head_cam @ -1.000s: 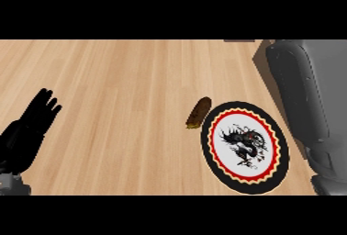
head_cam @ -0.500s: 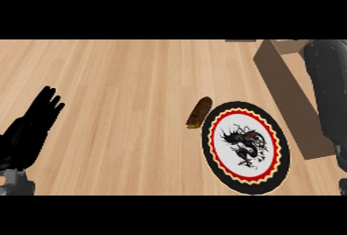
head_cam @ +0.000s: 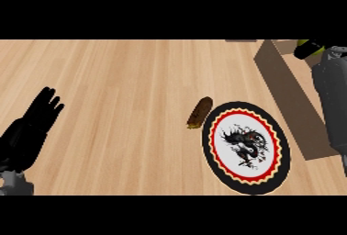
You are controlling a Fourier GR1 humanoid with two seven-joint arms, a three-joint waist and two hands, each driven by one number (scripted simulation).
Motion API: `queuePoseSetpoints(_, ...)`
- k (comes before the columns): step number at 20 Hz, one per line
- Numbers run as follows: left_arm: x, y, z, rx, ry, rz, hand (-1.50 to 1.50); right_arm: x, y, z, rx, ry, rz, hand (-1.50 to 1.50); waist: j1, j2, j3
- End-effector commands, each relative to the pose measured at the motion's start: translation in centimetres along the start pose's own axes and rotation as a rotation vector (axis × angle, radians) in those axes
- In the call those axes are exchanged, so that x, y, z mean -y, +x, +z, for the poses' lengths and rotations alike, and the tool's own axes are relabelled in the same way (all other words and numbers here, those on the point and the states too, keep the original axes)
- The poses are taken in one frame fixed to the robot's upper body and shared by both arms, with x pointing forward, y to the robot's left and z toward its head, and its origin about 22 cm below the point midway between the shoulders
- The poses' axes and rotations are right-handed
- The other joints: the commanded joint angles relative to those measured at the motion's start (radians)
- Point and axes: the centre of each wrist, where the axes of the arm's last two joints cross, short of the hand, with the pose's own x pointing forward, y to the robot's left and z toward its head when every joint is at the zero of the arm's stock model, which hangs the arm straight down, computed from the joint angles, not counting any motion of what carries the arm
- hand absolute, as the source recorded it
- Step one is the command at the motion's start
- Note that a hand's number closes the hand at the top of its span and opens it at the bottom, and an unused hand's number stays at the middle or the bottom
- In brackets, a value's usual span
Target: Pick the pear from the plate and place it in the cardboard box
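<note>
Single head view only, so no second view shared any part of the scene. Camera looked steeply down at the wooden counter point(head_cam: 122, 82) from above, facing away from the robot's body. Forearms entered from the lower edge: left hand point(head_cam: 30, 133) at lower left, right forearm point(head_cam: 335, 101) along the right edge. Framing was fairly close: the plate point(head_cam: 245, 146) sat right of centre, the cardboard box point(head_cam: 288, 92) was cut off at upper right.
</note>
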Motion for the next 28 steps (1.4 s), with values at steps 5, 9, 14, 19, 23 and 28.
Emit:
queuePoseSetpoints(5, 0.9, 0.1, 0.7, 0.015, 0.006, -0.001, 0.00, -5.1, -6.2, -1.4, -0.228, 0.204, -0.053, -1.50, 0.008, 0.002, 0.001)
queuePoseSetpoints(9, -0.7, -0.6, 0.5, 0.013, 0.006, -0.005, 0.00, -7.0, -7.4, -0.3, -0.122, 0.269, -0.076, -1.50, -0.002, -0.001, 0.000)
queuePoseSetpoints(14, 0.1, 0.2, -0.4, 0.008, 0.001, 0.013, 0.00, -5.8, -6.2, -0.6, -0.051, 0.107, -0.252, -1.50, 0.005, 0.002, 0.001)
queuePoseSetpoints(19, 1.0, 0.0, -0.2, 0.001, 0.017, 0.001, 0.00, -3.8, -6.8, -0.5, -0.152, -0.099, -0.580, -1.50, -0.013, -0.004, 0.002)
queuePoseSetpoints(23, -1.2, 0.5, 0.5, -0.005, 0.032, -0.002, 0.00, -4.3, -10.0, 1.3, -0.193, -0.194, -0.721, -1.50, -0.026, -0.010, 0.001)
queuePoseSetpoints(28, 1.1, -1.4, 0.5, 0.013, 0.021, -0.003, 0.00, -0.8, -14.5, 0.9, -0.211, -0.206, -0.780, -1.50, -0.020, -0.005, 0.000)
